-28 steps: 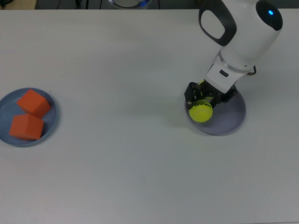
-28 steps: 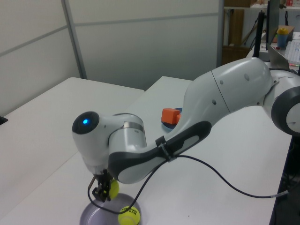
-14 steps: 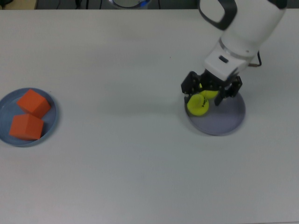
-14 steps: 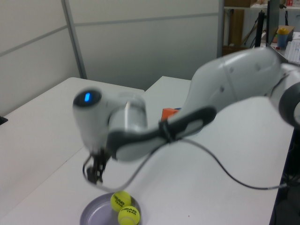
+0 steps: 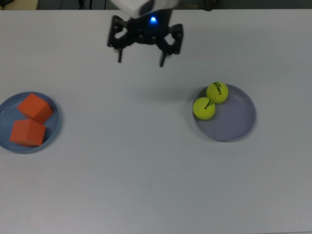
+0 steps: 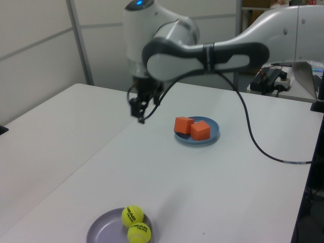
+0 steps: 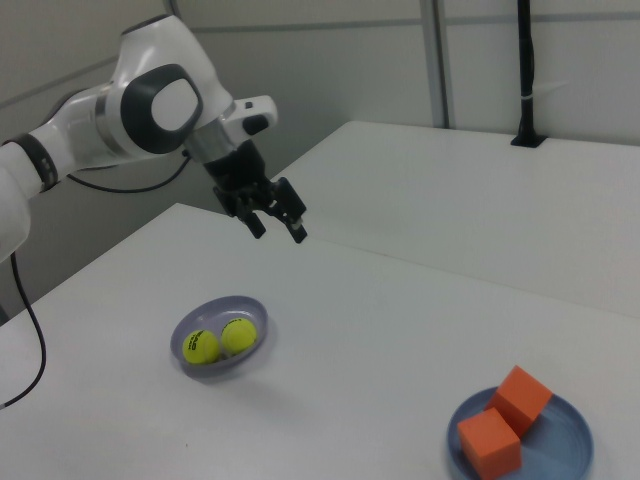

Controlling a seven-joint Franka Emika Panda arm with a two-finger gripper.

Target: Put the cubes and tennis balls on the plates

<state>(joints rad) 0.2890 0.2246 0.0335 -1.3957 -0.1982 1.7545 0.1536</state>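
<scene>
Gripper [image 5: 141,61] fingers hang spread wide apart with nothing between them, raised well above the white table [image 5: 146,170] near its far edge as the top view frames it. In the top view only the black hand with a lit blue light shows, at the top edge, its two fingertips pointing down at bare tabletop. The left view shows the white arm [image 6: 202,50] reaching in from the left view's right, bending at a grey-banded elbow and turning straight down, so the gripper [image 6: 140,112] hangs vertically high above the surface. In the right view the arm [image 7: 140,110] comes from the right view's left, and the gripper [image 7: 276,228] tilts down toward the middle of the table.

Both tennis balls [image 5: 210,100] lie on the lavender plate [image 5: 239,124], touching each other, against the plate's rim on the side toward the table's middle in the top view; black lettering shows on each. That plate sits toward the table's right edge in the top view. In the left view the balls [image 6: 134,223] and plate [image 6: 104,231] are close to the near edge, well apart from the gripper.

Both orange cubes [image 5: 31,119] sit side by side, touching, on the blue plate [image 5: 53,129] at the table's left edge in the top view. The right view shows them [image 7: 505,420] on that plate [image 7: 570,450] at the near right corner.

A black cable [image 6: 258,147] trails from the arm down past the table's edge in the left view.
</scene>
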